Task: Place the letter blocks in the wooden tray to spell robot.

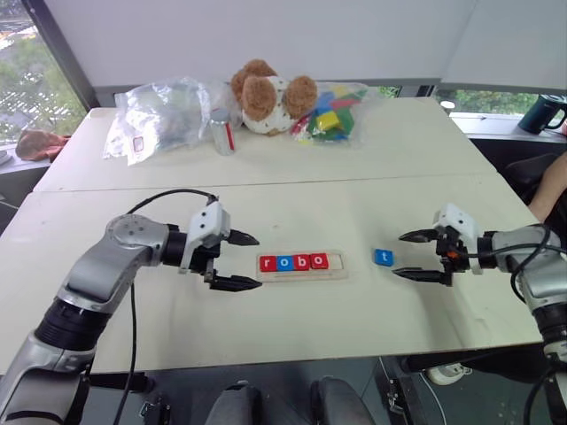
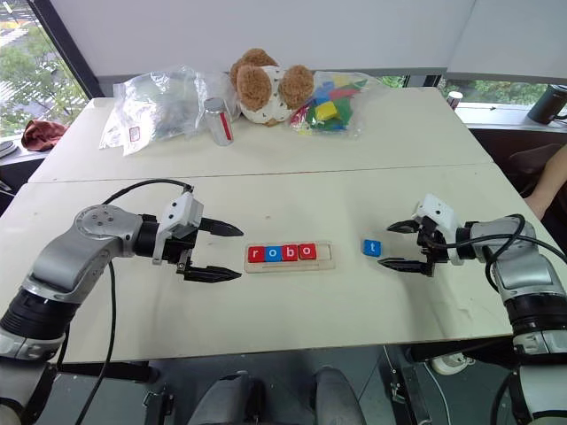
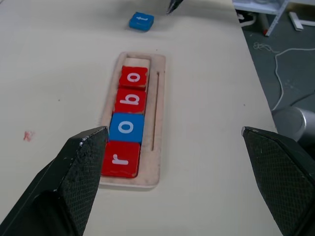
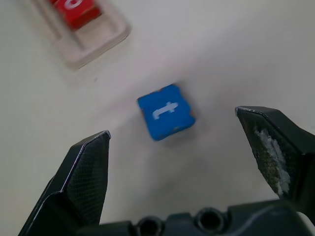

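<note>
Blue t block point(image 1: 383, 257) lies between wooden tray point(image 1: 301, 274) and right pincer point(image 1: 413, 257).

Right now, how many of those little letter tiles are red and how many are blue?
Red tiles: 3, r, b and the second o, all in the tray
Blue tiles: 2, the first o in the tray and t loose on the table
Total: 5
</note>
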`<state>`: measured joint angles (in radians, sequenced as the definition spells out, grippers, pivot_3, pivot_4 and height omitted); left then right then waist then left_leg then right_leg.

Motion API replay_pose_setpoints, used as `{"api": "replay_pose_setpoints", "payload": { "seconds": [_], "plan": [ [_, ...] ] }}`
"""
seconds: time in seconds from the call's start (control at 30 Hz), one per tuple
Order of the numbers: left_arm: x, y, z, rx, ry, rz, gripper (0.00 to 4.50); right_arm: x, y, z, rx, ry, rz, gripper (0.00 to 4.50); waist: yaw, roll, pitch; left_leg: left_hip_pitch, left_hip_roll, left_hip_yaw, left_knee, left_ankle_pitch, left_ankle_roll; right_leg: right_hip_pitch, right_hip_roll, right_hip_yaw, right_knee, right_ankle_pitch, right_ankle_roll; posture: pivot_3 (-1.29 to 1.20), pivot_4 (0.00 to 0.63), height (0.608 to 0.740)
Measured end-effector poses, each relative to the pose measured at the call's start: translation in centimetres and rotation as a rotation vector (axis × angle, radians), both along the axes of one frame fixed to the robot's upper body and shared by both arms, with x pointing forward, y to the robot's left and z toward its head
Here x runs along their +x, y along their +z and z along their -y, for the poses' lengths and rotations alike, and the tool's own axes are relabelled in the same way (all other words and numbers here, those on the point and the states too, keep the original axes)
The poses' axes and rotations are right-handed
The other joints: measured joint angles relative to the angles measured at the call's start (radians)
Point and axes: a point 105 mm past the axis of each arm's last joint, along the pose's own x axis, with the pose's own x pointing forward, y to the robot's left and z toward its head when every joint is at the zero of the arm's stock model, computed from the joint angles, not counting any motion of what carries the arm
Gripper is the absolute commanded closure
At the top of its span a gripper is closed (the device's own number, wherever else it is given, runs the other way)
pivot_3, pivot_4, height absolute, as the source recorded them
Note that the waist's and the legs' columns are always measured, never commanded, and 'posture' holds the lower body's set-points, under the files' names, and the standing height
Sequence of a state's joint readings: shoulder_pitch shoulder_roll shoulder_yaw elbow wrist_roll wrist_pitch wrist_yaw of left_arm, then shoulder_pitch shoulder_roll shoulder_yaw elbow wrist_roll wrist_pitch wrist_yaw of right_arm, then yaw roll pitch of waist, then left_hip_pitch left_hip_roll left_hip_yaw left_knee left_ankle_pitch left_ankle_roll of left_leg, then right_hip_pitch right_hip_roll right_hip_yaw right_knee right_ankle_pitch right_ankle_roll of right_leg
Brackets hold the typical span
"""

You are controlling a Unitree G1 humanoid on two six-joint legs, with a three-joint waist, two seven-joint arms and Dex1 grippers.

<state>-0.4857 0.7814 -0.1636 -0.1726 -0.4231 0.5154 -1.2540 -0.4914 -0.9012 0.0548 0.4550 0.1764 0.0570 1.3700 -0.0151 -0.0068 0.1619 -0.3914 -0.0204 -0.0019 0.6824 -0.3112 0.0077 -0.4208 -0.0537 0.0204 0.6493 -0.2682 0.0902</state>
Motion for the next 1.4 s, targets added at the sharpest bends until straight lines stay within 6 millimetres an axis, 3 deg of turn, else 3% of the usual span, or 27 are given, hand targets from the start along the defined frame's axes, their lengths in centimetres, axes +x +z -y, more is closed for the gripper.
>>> {"api": "replay_pose_setpoints", "payload": {
  "seconds": [0.27, 0.37, 0.5, 0.53, 0.73, 0.97, 1.07, 1.2, 1.4],
  "plan": [
    [-0.1, 0.3, -0.4, 0.012, 0.025, 0.023, 0.0, 1.0, -1.1, -1.0, 0.003, 0.052, 0.002, 0.05, 0.004, 0.0, 0.0, 0.0, -0.001, 0.0, 0.0, 0.0, -0.001, 0.0, -0.003, -0.001, 0.0, 0.0, 0.0, 0.0, 0.15, 0.74],
    [0.0, 0.3, -0.6, 0.015, 0.04, 0.018, 0.0, 1.0, -1.6, -0.8, 0.001, 0.048, -0.009, 0.91, 0.004, 0.0, 0.0, 0.0, -0.002, 0.0, 0.0, 0.0, -0.001, 0.0, -0.003, -0.001, 0.0, 0.0, 0.0, 0.0, 0.15, 0.74],
    [0.0, 0.2, -0.6, 0.015, 0.045, 0.017, 0.0, 1.0, -1.9, -0.5, 0.008, 0.037, -0.025, 3.04, 0.002, 0.0, 0.0, 0.0, -0.002, 0.0, 0.0, 0.001, -0.001, 0.0, -0.003, -0.001, 0.0, 0.0, 0.0, 0.0, 0.15, 0.74],
    [0.0, 0.2, -0.6, 0.015, 0.045, 0.018, 0.0, 1.1, -1.9, -0.5, 0.006, 0.037, -0.023, 3.4, 0.002, 0.0, 0.0, 0.0, -0.002, 0.0, 0.0, 0.001, -0.001, 0.0, -0.003, -0.001, 0.0, 0.0, 0.0, 0.0, 0.15, 0.74],
    [0.0, 0.2, -0.6, 0.017, 0.046, 0.02, 0.0, 1.6, -1.1, -1.0, 0.013, 0.046, -0.015, 3.4, 0.002, 0.0, 0.0, 0.0, -0.002, 0.0, 0.0, 0.001, -0.002, 0.0, -0.003, -0.001, 0.0, 0.0, 0.0, 0.0, 0.15, 0.74],
    [0.4, 0.2, -0.9, 0.025, 0.057, 0.018, 0.0, 2.3, 2.5, -7.4, 0.012, 0.243, 0.028, 3.4, 0.0, 0.0, 0.0, -0.001, -0.001, 0.0, 0.0, 0.001, -0.002, -0.002, -0.003, -0.001, 0.001, 0.0, 0.0, 0.0, 0.15, 0.74],
    [0.4, 0.1, -1.0, 0.029, 0.062, 0.018, 0.0, 2.3, 1.4, -8.7, -0.044, 0.279, 0.002, 3.4, 0.009, 0.0, 0.0, -0.002, -0.003, -0.001, 0.0, 0.001, -0.002, -0.003, -0.005, -0.002, 0.001, 0.0, 0.0, 0.0, 0.15, 0.74],
    [0.4, -0.2, -1.1, 0.031, 0.072, 0.013, 0.0, 2.6, 0.1, -8.5, -0.122, 0.273, -0.031, 3.4, 0.007, 0.0, 0.0, -0.004, -0.005, 0.0, 0.001, 0.002, -0.004, -0.003, -0.007, -0.002, 0.0, 0.0, 0.0, 0.0, 0.15, 0.74],
    [0.1, -0.6, -0.9, 0.03, 0.079, 0.012, 0.0, 2.7, -0.3, -8.9, -0.142, 0.293, -0.037, 3.4, 0.001, 0.0, 0.0, -0.003, -0.004, 0.0, 0.0, 0.003, -0.005, -0.004, -0.007, -0.003, 0.0, 0.0, 0.0, 0.0, 0.15, 0.74]
  ]
}}
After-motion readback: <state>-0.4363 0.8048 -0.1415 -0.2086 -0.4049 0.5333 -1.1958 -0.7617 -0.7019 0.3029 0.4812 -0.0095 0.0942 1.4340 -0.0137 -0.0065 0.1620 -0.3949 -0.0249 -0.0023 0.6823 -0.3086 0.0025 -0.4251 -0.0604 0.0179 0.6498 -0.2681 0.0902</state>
